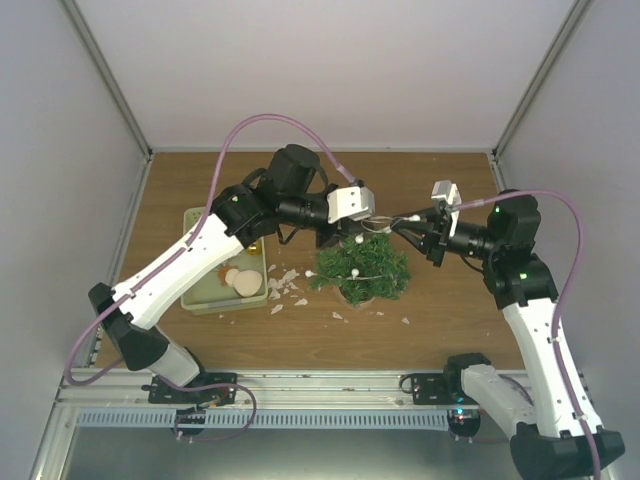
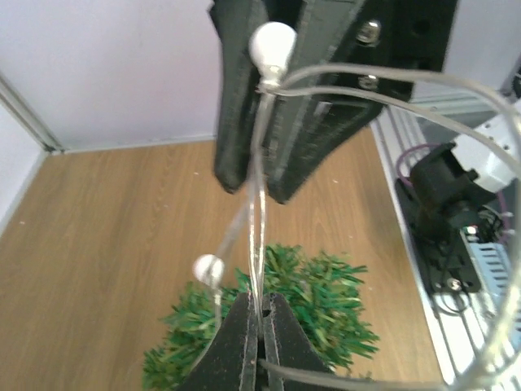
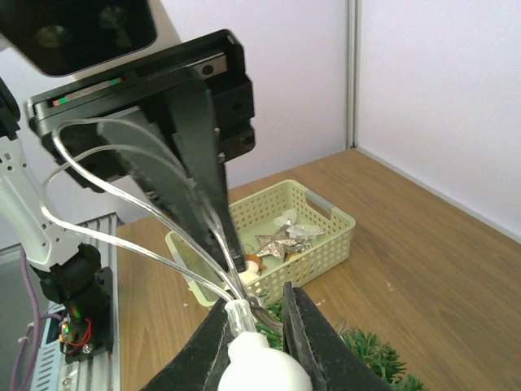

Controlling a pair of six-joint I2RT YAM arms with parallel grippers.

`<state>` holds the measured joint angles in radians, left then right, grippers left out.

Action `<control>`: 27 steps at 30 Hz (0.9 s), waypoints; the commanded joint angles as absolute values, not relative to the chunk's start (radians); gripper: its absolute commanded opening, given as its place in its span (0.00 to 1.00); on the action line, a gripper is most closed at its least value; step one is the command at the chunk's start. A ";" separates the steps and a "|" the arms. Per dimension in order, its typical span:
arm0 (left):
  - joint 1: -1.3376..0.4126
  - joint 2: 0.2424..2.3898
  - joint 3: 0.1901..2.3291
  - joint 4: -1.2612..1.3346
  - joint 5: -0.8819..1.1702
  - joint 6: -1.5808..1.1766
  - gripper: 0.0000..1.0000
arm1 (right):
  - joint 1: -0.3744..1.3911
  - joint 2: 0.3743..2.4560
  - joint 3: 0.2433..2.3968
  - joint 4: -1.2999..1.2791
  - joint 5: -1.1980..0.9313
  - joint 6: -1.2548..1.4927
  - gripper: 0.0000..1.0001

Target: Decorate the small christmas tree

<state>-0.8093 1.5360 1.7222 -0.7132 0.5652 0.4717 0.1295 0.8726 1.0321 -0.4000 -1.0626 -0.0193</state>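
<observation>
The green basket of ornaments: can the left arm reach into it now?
Probably not yet. The left fingers are shut on the light string above the tree. The basket sits uncovered beneath that arm, so after letting go, likely yes.

The left arm [image 1: 180, 265] goes up from its base and bends across to the middle, high over the worktop. The right arm [image 1: 530, 300] goes up and bends in to meet it. The two wrists point at each other. The left gripper [image 1: 376, 221] and the right gripper [image 1: 410, 222] are tip to tip, very close. The left jaws are pressed tight on a thin clear light string [image 2: 257, 220]. The right jaws pinch the same string right by a little white bulb.
</observation>
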 commanded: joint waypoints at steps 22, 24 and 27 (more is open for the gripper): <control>-0.859 1.521 1.844 -1.165 0.789 0.538 0.00 | 0.132 0.810 0.970 -0.452 -1.099 -0.022 0.03; -0.867 1.526 1.822 -1.158 0.798 0.534 0.00 | 0.133 0.801 0.962 -0.457 -1.095 -0.017 0.04; -0.882 1.547 1.800 -1.157 0.803 0.534 0.00 | 0.132 0.791 0.953 -0.473 -1.085 -0.016 0.04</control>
<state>-0.8597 1.5352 1.8301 -1.1477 0.7544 0.5274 0.1299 0.8082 0.9718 -0.4500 -1.0828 -0.0299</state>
